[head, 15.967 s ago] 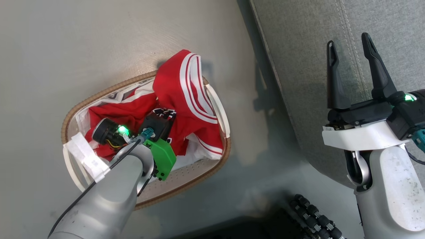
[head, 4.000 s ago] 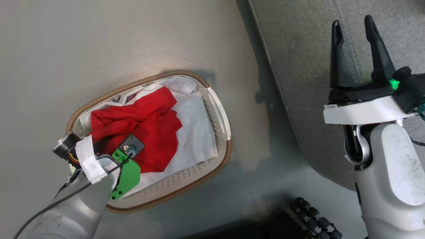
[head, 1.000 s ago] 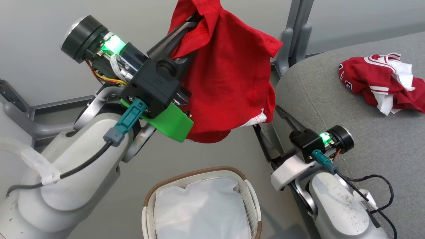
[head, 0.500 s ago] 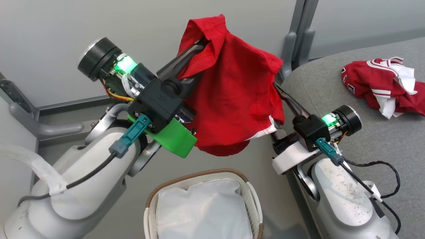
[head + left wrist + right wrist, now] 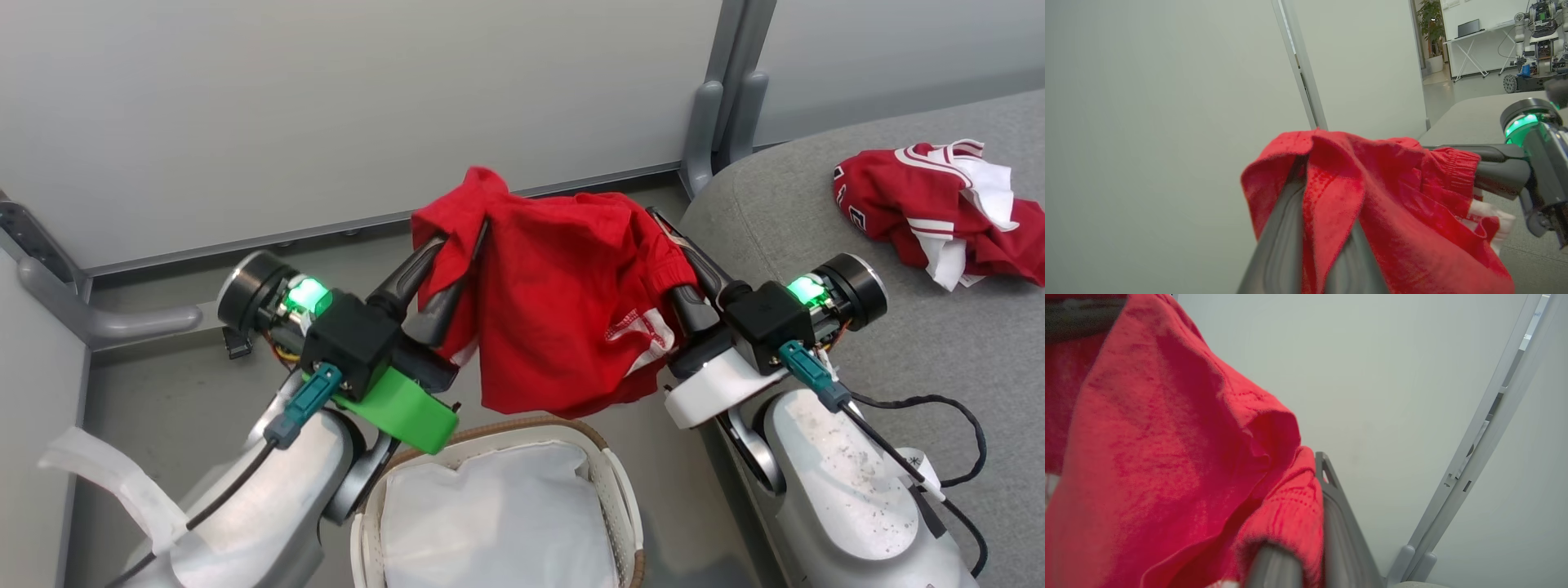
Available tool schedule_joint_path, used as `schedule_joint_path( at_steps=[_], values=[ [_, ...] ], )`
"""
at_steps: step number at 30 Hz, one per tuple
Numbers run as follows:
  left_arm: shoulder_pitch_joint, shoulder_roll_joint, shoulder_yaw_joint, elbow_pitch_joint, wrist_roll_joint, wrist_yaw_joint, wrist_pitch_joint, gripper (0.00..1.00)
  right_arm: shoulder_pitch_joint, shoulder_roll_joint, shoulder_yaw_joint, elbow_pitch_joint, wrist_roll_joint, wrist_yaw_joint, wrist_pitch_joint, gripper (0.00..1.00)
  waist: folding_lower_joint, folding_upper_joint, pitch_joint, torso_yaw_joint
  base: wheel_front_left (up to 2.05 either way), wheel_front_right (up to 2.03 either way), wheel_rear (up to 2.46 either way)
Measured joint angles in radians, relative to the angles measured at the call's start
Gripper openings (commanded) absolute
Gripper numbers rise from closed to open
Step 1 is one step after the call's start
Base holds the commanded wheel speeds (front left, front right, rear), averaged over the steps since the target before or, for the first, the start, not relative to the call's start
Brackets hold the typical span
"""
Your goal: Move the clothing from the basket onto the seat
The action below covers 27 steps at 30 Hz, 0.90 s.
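Head view: left gripper, right gripper grip clothing above basket.

Soft, matt red garment with a ribbed, gathered waistband hangs between the left gripper and right gripper, whose dark fingers look like matt moulded plastic. Below them, the basket is perforated white plastic with a brown woven rim and wrinkled white cloth lining. Right of the right gripper, the seat is coarse grey woven fabric.
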Motion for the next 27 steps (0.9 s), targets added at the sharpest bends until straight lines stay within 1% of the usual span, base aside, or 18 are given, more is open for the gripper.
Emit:
schedule_joint_path(
  at_steps=[5, 8, 10, 13, 18, 21, 27],
  values=[
    [0.086, -0.041, 0.026, 0.063, -0.032, 0.018, -0.040, 1.00, 0.009, 0.000, -0.016, -0.024, 0.000, 0.000, 0.000, 0.00, 0.0000, 0.0000, 0.007, -0.002, 0.00, 0.00, 0.00],
    [0.142, -0.066, 0.036, 0.102, -0.037, 0.017, -0.042, 1.00, 0.021, 0.000, -0.033, -0.033, 0.000, 0.000, 0.000, 0.00, 0.0000, 0.0000, 0.012, 0.001, 0.00, 0.00, 0.00],
    [0.175, -0.086, 0.060, 0.109, -0.039, 0.010, -0.044, 1.00, 0.023, 0.000, -0.045, -0.041, 0.000, 0.000, 0.000, 0.00, 0.0000, 0.0000, 0.016, 0.002, 0.00, 0.00, 0.00],
    [0.231, -0.115, 0.100, 0.119, -0.031, -0.012, -0.046, 1.00, 0.035, 0.000, -0.061, -0.049, 0.000, 0.000, 0.000, 0.00, 0.0000, 0.0000, 0.023, 0.003, 0.00, 0.00, 0.00],
    [0.306, -0.139, 0.155, 0.153, -0.007, -0.052, -0.047, 1.00, 0.041, 0.000, -0.086, -0.062, -0.005, 0.000, 0.000, 0.00, 0.0000, 0.0000, 0.031, 0.000, 0.00, 0.00, 0.00],
    [0.334, -0.152, 0.190, 0.171, 0.014, -0.076, -0.047, 1.00, 0.046, 0.000, -0.109, -0.068, -0.009, 0.000, 0.000, 0.00, 0.0000, 0.0000, 0.034, -0.002, 0.00, 0.00, 0.00],
    [0.368, -0.180, 0.250, 0.189, 0.058, -0.110, -0.047, 1.00, 0.051, 0.000, -0.155, -0.081, -0.026, 0.000, 0.000, 0.00, 0.0000, 0.0000, 0.040, -0.004, 0.00, 0.00, 0.00]
  ],
)
